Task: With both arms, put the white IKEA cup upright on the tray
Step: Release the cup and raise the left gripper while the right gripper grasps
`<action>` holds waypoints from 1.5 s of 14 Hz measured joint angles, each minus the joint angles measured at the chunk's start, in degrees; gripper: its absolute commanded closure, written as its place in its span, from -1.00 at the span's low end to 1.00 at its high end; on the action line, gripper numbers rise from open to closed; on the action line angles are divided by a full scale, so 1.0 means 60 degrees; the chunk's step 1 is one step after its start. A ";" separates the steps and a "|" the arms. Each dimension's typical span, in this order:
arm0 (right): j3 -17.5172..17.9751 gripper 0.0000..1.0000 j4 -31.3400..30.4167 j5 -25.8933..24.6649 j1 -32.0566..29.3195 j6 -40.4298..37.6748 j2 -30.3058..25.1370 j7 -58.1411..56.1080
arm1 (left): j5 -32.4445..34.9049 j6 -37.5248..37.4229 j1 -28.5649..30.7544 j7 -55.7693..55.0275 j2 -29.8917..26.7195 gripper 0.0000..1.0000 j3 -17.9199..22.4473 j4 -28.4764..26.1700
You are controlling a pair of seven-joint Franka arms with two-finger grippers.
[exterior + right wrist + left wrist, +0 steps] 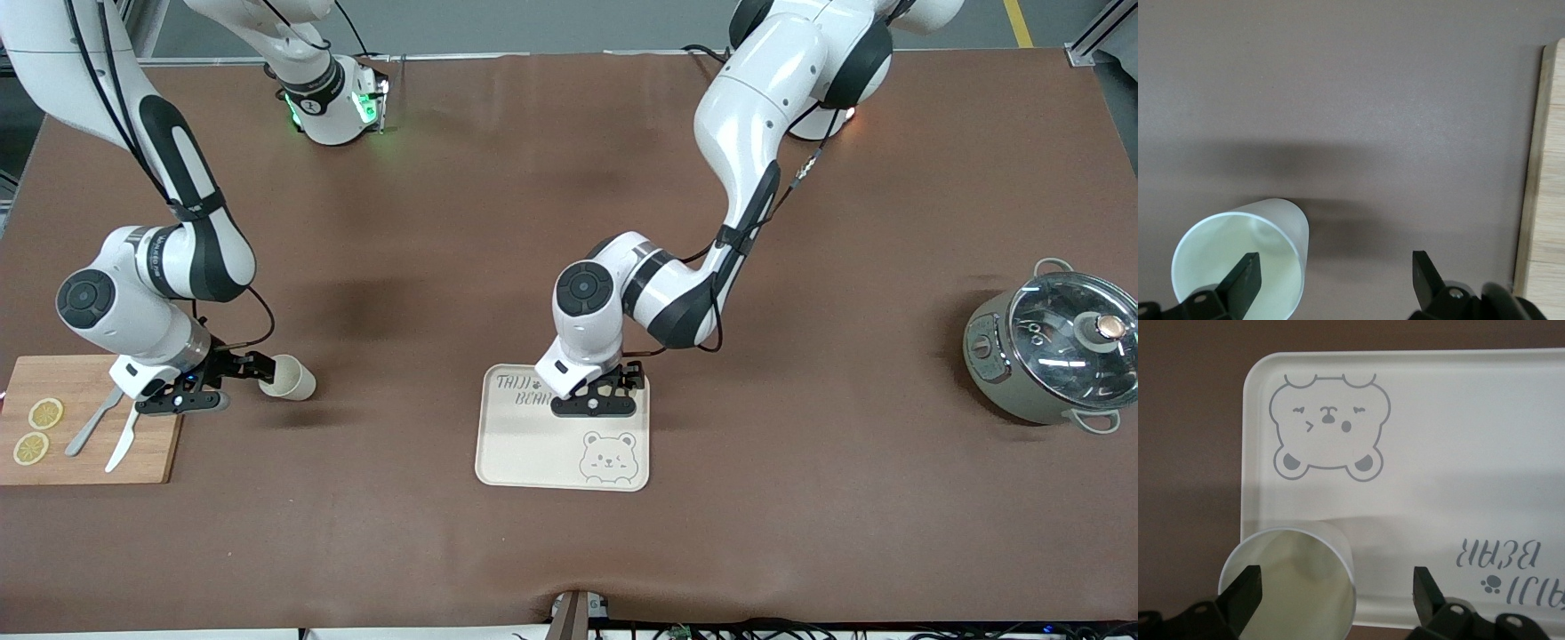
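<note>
A white cup [293,380] lies tipped on the brown table beside the wooden cutting board, its mouth turned toward my right gripper [249,369]. In the right wrist view the cup [1231,247] faces the camera. My right gripper [1335,273] is open, and one finger shows against the cup's mouth. The cream tray [524,453] with the bear face lies mid-table. My left gripper [622,380] hangs low over it. In the left wrist view another white cup [1298,573] stands upright on the tray [1458,453] near its edge. My left gripper [1338,587] is open, one finger over that cup's mouth. This cup is hidden in the front view.
The wooden cutting board [89,418] at the right arm's end carries two lemon slices and two knives; its edge shows in the right wrist view [1541,167]. A grey pot with a glass lid [1053,351] stands at the left arm's end.
</note>
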 measured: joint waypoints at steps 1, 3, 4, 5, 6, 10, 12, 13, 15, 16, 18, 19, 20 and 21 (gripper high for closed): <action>-0.0004 -1.00 -0.0031 0.0000 -0.0002 0.0048 0.0000 -0.0013 | 0.0000 -0.0106 -0.0003 0.0000 -0.0054 -1.00 0.0000 0.0001; -0.0006 -1.00 -0.0164 0.0000 -0.0002 0.0306 0.0013 -0.0024 | 0.0000 -0.0220 -0.0007 0.0000 -0.0119 -1.00 0.0000 0.0008; -0.0007 -1.00 -0.0231 0.0000 -0.0002 0.0445 0.0050 -0.0027 | 0.0000 -0.0257 -0.0008 0.0000 -0.0155 -1.00 0.0000 0.0015; -0.0006 -1.00 -0.0273 0.0000 -0.0002 0.0564 0.0111 -0.0029 | 0.0000 -0.0369 -0.0010 0.0000 -0.0200 -1.00 0.0000 0.0023; -0.0005 -1.00 -0.0293 0.0000 -0.0002 0.0665 0.0189 -0.0031 | 0.0000 -0.0517 -0.0012 0.0000 -0.0247 -1.00 0.0000 0.0025; -0.0001 -1.00 -0.0303 0.0000 -0.0001 0.0916 0.0422 -0.0038 | 0.0000 -0.1095 -0.0029 0.0000 -0.0595 -1.00 -0.0001 0.0076; 0.0004 -1.00 -0.0303 0.0000 0.0001 0.0943 0.0432 -0.0041 | 0.0000 -0.1454 -0.0045 0.0000 -0.0877 -1.00 -0.0001 0.0095; 0.0007 -1.00 -0.0303 0.0000 0.0002 0.0949 0.0433 -0.0043 | 0.0000 -0.1628 -0.0052 0.0000 -0.1048 -1.00 -0.0001 0.0104; 0.0017 -0.90 -0.0303 0.0000 0.0003 0.0949 0.0433 -0.0044 | 0.0000 -0.2011 -0.0040 0.0000 -0.1463 -1.00 0.0000 0.0147; 0.0020 -0.67 -0.0303 0.0000 0.0003 0.0950 0.0433 -0.0046 | 0.0000 -0.2294 -0.0018 0.0000 -0.1736 -1.00 0.0003 0.0159; 0.0024 -0.18 -0.0303 0.0000 0.0004 0.0950 0.0433 -0.0049 | 0.0000 -0.2930 0.0044 0.0128 -0.2277 -1.00 0.0012 0.0163; 0.0027 -0.05 -0.0304 0.0000 0.0005 0.0950 0.0433 -0.0050 | 0.0000 -0.3126 0.0086 0.0302 -0.2505 -1.00 0.0019 0.0168; 0.0029 0.18 -0.0304 0.0000 0.0006 0.0950 0.0433 -0.0050 | 0.0000 -0.3306 0.0159 0.0511 -0.2736 -1.00 0.0032 0.0175; 0.0032 0.30 -0.0303 0.0000 0.0007 0.0950 0.0433 -0.0051 | 0.0000 -0.3555 0.0301 0.0819 -0.2987 -1.00 0.0048 0.0177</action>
